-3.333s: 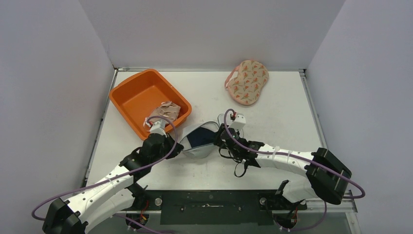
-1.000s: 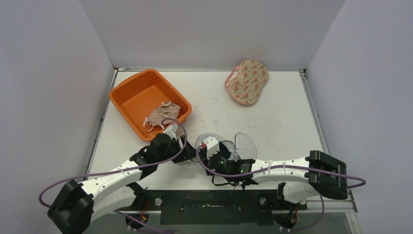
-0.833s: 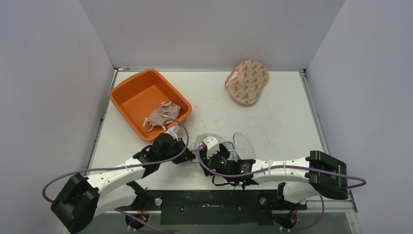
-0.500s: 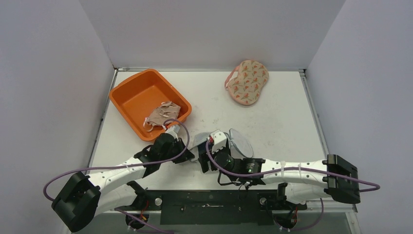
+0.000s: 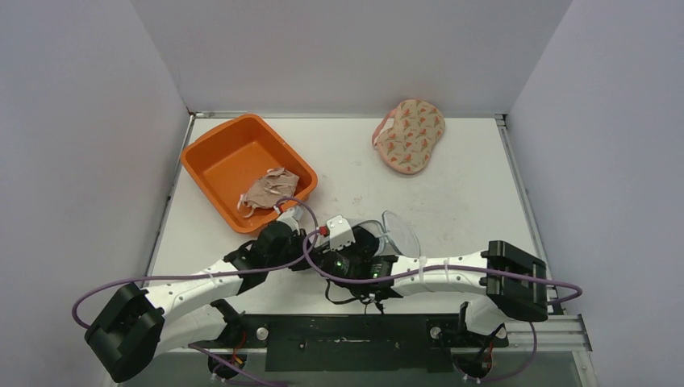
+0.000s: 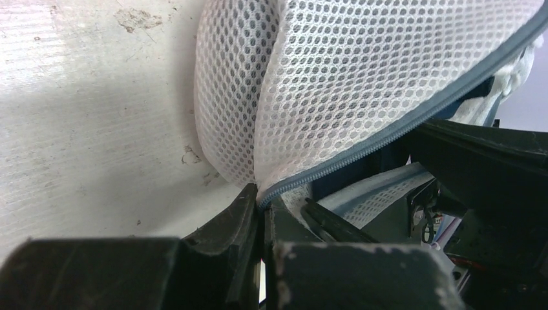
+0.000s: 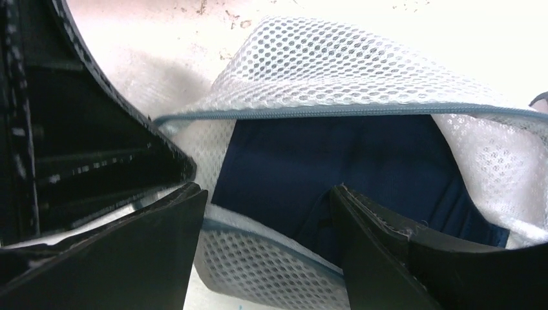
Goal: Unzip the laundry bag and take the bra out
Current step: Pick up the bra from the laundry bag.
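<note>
At the far left of the table (image 5: 468, 185) sat the orange basin (image 5: 222, 149), a beige garment (image 5: 270, 189) lying in its near corner. Just beside it, the left gripper (image 6: 260, 205) was pressed together on the zipper edge (image 6: 400, 123) of the white mesh laundry bag (image 6: 336, 71), pinching only a thin fold of the hem near where the teeth began. That narrow bite looked like the weakest point: if the other arm tugged hard, the mesh could slide out of the fingers and the whole bag would likely come along with the garment.

In the middle, the bag's mouth gaped open and the navy bra (image 7: 336, 155) lay inside it, against the lower mesh wall. The right gripper (image 7: 268, 194) hung at the opening with its fingers (image 7: 381, 239) spread wide, holding nothing, the dark fabric between them. Closing from there could have caught the lower mesh along with the bra, since the two lay touching; the bag would then lift with it. A strap or hook snagging in the netting or the zipper teeth was another probable cause of a stalled pull. The two wrists also stood very near one another in the overhead view, so a sideways correction risked a knock.

Well apart at the far right rear lay a floral pouch (image 5: 410, 135).
</note>
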`<state>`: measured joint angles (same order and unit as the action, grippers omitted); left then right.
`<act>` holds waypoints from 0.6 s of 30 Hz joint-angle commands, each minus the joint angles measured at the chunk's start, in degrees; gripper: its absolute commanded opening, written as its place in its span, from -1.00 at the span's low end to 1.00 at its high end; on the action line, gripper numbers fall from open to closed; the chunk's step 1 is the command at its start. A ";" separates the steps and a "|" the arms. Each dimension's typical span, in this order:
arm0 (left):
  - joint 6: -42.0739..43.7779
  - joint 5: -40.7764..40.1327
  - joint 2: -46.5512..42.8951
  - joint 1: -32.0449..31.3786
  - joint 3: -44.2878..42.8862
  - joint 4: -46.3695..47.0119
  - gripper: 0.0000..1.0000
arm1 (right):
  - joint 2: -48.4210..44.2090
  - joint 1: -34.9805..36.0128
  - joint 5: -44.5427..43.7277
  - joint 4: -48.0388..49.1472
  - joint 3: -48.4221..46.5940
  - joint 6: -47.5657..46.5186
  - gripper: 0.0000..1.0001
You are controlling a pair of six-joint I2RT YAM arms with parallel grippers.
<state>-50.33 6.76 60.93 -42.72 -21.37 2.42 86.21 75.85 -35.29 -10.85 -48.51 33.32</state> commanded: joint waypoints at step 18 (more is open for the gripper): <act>3.01 -2.75 -2.18 -1.62 -0.70 1.34 -1.00 | -9.31 -1.27 -8.33 -5.96 2.71 8.63 -0.24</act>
<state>-48.75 4.75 59.37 -44.18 -21.37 2.42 81.71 74.91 -41.54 -17.26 -48.31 41.32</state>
